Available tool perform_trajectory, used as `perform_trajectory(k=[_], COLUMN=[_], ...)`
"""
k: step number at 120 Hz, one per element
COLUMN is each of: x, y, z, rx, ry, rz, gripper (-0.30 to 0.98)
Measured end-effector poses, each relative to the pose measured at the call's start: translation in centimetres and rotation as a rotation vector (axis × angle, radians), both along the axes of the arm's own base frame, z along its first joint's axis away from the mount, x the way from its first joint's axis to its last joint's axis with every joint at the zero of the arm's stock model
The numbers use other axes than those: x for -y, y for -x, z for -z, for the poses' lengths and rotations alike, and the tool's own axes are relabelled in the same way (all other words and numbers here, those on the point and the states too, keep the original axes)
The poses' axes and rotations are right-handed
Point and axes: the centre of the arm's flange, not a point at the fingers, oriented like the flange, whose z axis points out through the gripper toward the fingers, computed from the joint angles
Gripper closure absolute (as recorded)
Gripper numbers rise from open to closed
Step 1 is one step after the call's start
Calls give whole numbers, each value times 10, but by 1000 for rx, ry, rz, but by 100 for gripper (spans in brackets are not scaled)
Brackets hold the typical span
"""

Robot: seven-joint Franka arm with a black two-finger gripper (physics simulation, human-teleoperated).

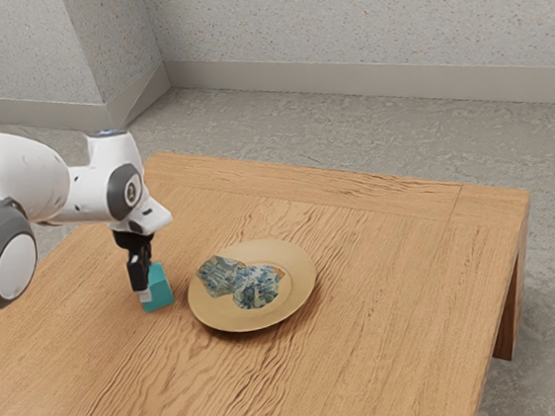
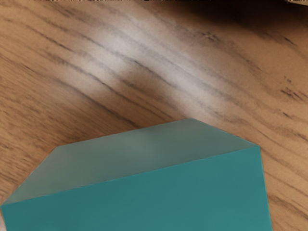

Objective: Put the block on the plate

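Exterior view: teal block (image 1: 158, 297) is right at the gripper (image 1: 148, 289), w/ the plate (image 1: 299, 285) nearby at approx 3 o'clock from it. Can't tell if grip's apart or clamped tbh.

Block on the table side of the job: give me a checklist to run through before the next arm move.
1. Gripper down at the block: ok.
2. Block securely gripped: cannot tell.
3. Block lifted clear of the table: not ok, it is still on it.
4. Block on the plate: not ok, it is beside it.
5. Plate free of other things: cannot tell; the blue-grey patches may be just its pattern.
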Motion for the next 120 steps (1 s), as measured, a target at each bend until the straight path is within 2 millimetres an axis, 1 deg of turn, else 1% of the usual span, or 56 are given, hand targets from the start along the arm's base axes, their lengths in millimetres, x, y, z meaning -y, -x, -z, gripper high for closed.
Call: perform_trajectory(k=[11,20,48,60,70,86,100,106,120], x=[1,1,3,4,4,4,3,0,-3], y=[-1,-2,-4,-4,-6,-12,-22,-24,-31], z=[6,8,7,5,-2,-30,-63,-78,-105], rx=[-6,-7,0,4,15,58,108,126,157], ry=[3,6,14,17,20,25,23,20,16], rz=[12,21,41,48,54,65,76,75,81], gripper=[0,1,21,22,26,27,28,29,29])
